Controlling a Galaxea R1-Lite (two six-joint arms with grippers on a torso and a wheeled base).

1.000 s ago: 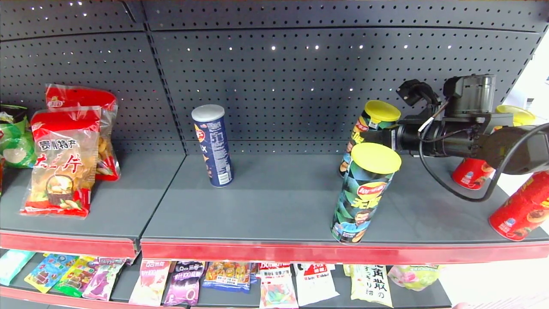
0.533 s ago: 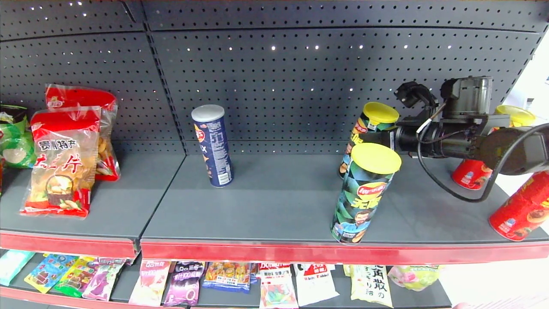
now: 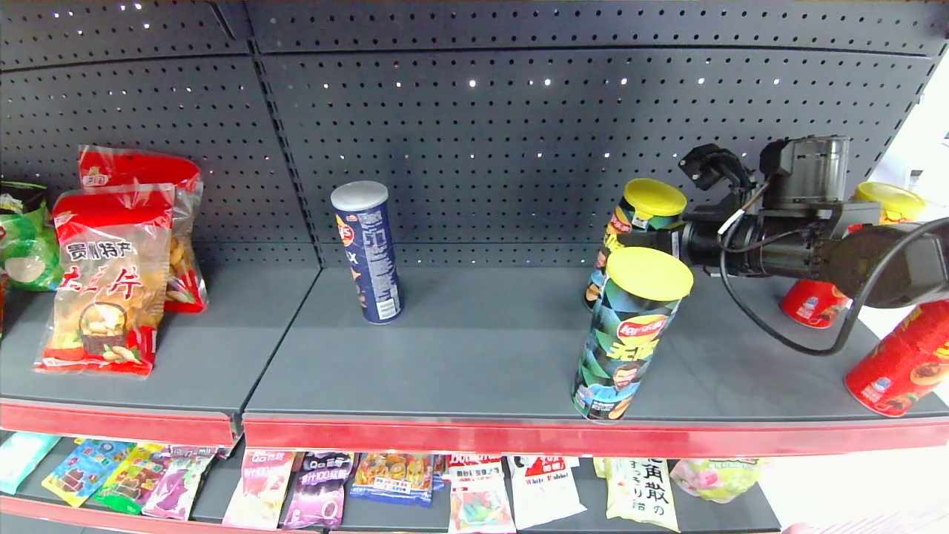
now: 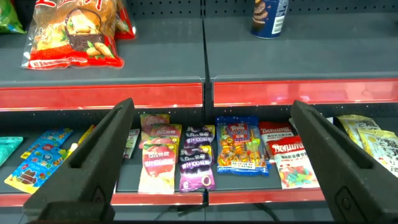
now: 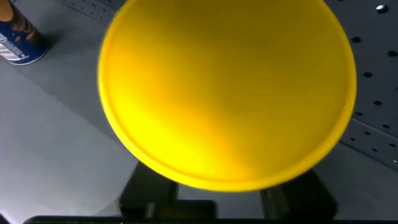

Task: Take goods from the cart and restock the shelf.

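**Right arm is letting go of a yellow-lidded can at the back of the shelf**

Now the right pincer reaches in from the right, level with the upper part of a green can with a yellow lid, and is opening around it just below the lid. In the right wrist view that lid sits right in front of the camera, with the dark fingers showing on either side beneath its rim. This can is near the pegboard back wall of the grey shelf. Whether its base touches the shelf cannot be told, as it is partly hidden.

Just in front of it stands a second green can, also yellow-lidded, close to the shelf's red front edge. A blue can with a pale lid stands upright well to the left, toward the back. Red cans stand at the right end: one near the front edge and one farther back behind the arm.

On the neighbouring shelf section to the left, two red snack bags lean one behind the other, with a green bag beside them.

The left pincer hangs lower, facing the lower shelf, with its two fingers spread wide and nothing between them. Flat sweet packets lie in a row on that lower shelf.
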